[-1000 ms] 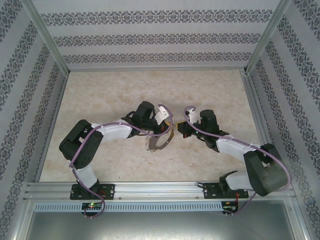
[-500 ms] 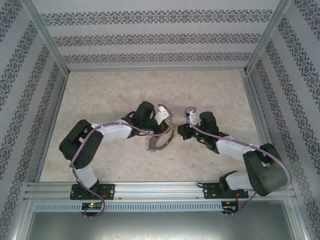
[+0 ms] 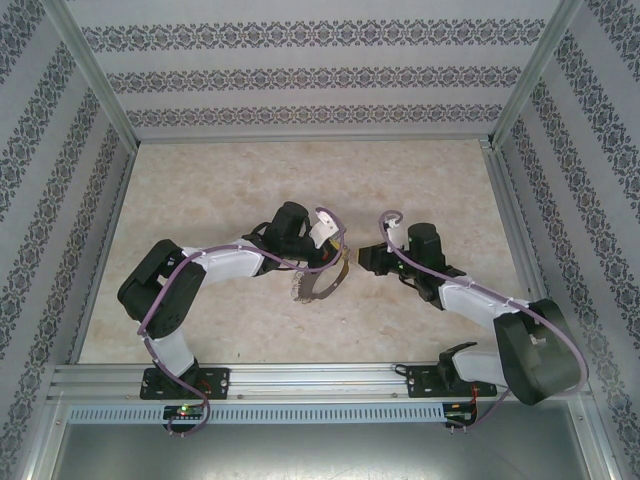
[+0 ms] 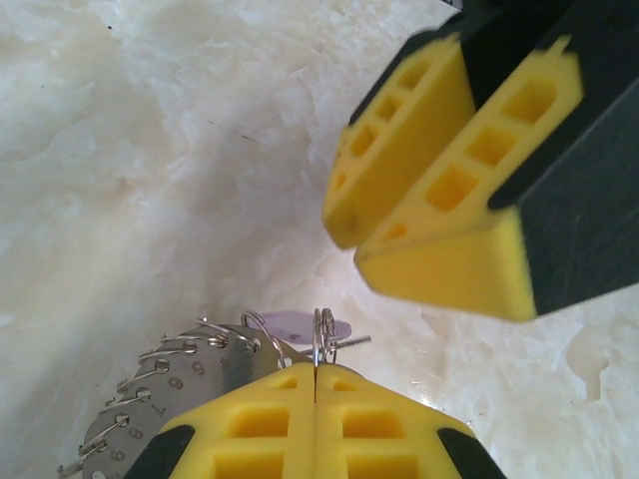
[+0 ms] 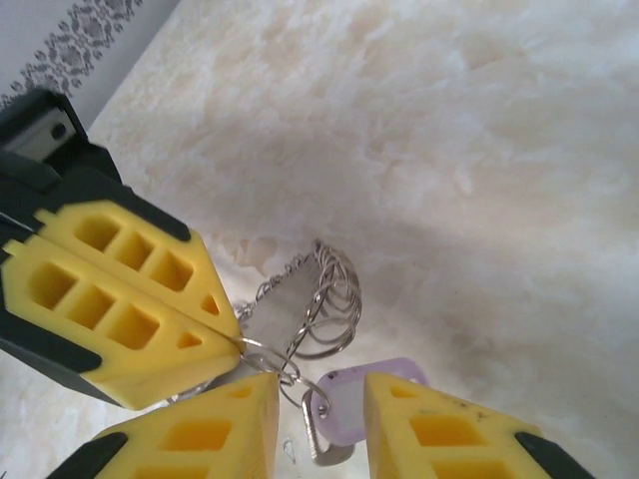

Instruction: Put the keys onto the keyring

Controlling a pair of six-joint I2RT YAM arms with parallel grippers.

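Note:
The keyring (image 3: 318, 288), a thin dark hoop fringed with small silvery loops, hangs at mid-table from my left gripper (image 3: 338, 262). In the left wrist view that gripper (image 4: 316, 374) is shut on one small loop, with the keyring's numbered grey rim (image 4: 190, 374) to its left. My right gripper (image 5: 319, 384) stands open just right of it. A key with a lilac tag (image 5: 349, 409) hangs between its fingers from a loop of the keyring (image 5: 285, 294). The left gripper's fingers (image 5: 110, 299) pinch the neighbouring loop. The lilac tag (image 4: 295, 324) peeks out behind the pinched loop.
Pale marbled tabletop (image 3: 200, 200) lies all round the two grippers. Patterned walls and metal frame posts (image 3: 95, 80) close in the back and sides. A metal rail (image 3: 320, 378) runs along the near edge by the arm bases.
My right gripper has opened and drawn back a little to the right, leaving the lilac-tagged key hanging on the loop. The left gripper and hoop have stayed put.

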